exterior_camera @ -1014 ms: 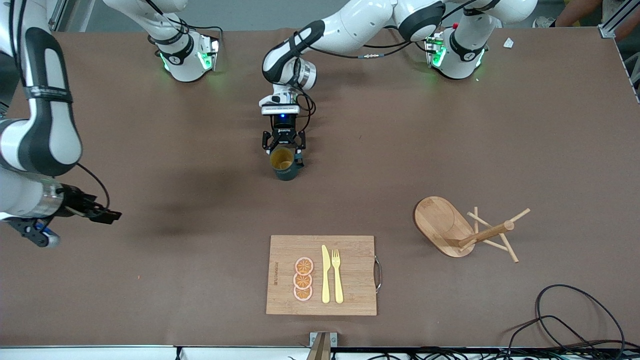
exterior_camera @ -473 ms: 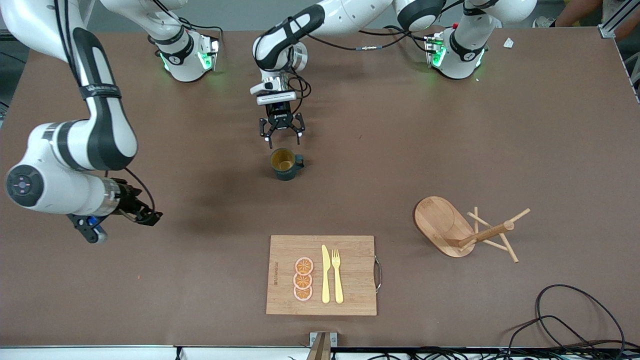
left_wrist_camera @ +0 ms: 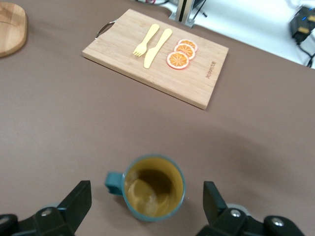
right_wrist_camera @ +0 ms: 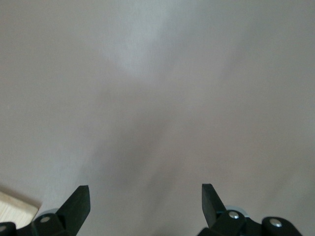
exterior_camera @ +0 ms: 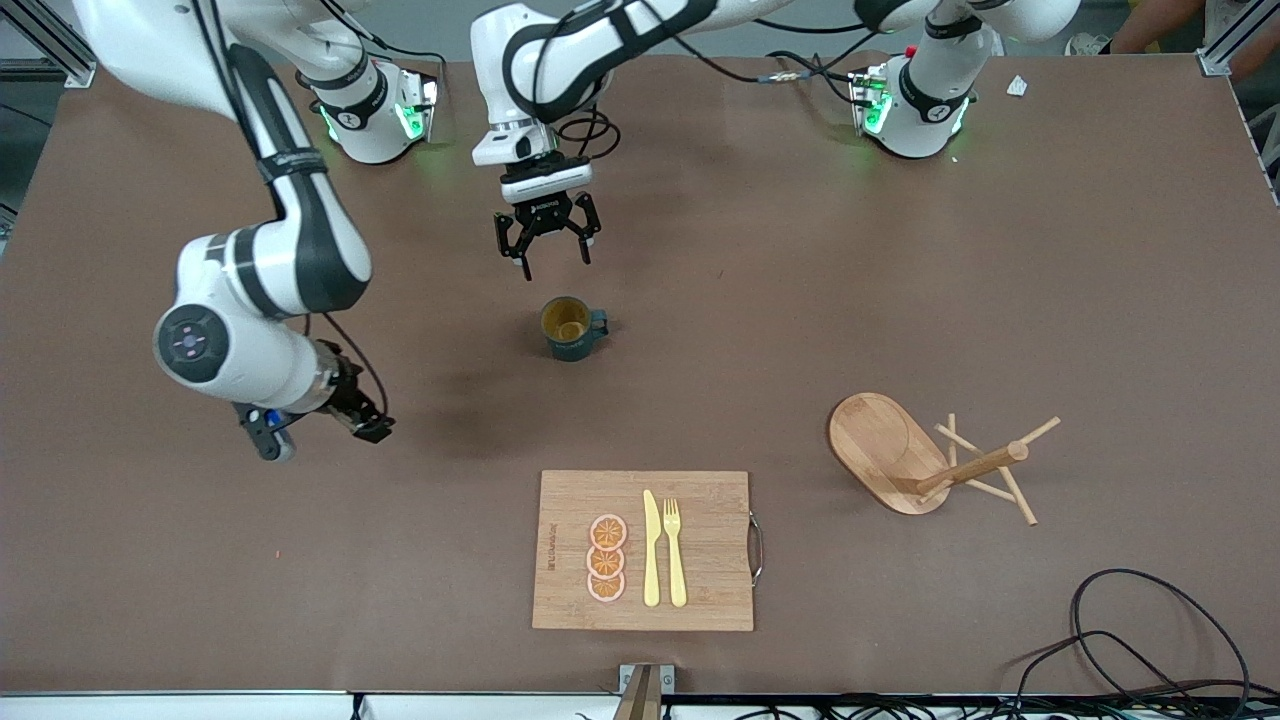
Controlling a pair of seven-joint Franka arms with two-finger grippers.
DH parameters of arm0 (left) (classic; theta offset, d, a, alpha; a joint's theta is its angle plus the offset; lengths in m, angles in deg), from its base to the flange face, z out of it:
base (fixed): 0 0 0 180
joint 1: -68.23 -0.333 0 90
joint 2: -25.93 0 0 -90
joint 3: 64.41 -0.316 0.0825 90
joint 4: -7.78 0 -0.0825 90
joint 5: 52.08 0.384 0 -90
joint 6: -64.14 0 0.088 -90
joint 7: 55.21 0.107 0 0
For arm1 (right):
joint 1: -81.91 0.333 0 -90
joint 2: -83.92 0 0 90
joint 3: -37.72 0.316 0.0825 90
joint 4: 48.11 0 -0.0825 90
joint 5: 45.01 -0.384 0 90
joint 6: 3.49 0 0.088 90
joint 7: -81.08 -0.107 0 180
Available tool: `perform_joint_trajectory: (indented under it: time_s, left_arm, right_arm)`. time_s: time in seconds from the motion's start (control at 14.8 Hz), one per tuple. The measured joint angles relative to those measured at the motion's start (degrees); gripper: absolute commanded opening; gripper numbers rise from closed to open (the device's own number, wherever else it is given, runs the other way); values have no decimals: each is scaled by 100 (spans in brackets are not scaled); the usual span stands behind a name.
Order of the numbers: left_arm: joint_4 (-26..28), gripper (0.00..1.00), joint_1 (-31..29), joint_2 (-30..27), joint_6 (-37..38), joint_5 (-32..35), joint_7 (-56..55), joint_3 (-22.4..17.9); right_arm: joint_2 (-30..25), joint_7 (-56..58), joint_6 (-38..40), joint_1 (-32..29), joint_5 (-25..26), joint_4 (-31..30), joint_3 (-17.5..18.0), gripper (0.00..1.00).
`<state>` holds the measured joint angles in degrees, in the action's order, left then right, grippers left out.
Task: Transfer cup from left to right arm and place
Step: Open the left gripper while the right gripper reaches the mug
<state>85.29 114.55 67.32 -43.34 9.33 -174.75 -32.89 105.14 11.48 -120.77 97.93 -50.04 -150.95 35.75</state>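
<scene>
The cup [exterior_camera: 572,328], a dark teal mug with an ochre inside, stands upright on the brown table, its handle toward the left arm's end. My left gripper [exterior_camera: 546,256] hangs open above the table, well above the cup and back from it on the robots' side, touching nothing. In the left wrist view the cup [left_wrist_camera: 153,188] shows below and between the spread fingers [left_wrist_camera: 78,200]. My right gripper [exterior_camera: 372,428] is open and empty over bare table toward the right arm's end. The right wrist view shows the right gripper [right_wrist_camera: 144,191] over plain tabletop.
A wooden cutting board [exterior_camera: 700,560] with a yellow knife, a fork and orange slices lies nearer the front camera than the cup. A wooden peg rack [exterior_camera: 900,450] lies tipped over toward the left arm's end. Black cables [exterior_camera: 1150,640] lie at the near corner.
The left gripper opened, let go of the cup and drew back and up toward the robots. The cup stayed put. The right arm swung in from the table's end toward the middle.
</scene>
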Motion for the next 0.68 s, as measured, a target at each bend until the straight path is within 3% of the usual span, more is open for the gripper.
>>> perform_joint_trajectory:
  time_s: [0.27, 0.68]
  left_arm:
    - [11, 100, -1335, -611, -37, -1013, 1746, 668]
    - [7, 100, -2533, -991, -50, -2003, 4386, 793]
  right_arm:
    - [-304, -1157, -327, 669, -4, -491, 6, 100]
    - [-741, -2600, -629, 1714, -5, -1124, 11, 100]
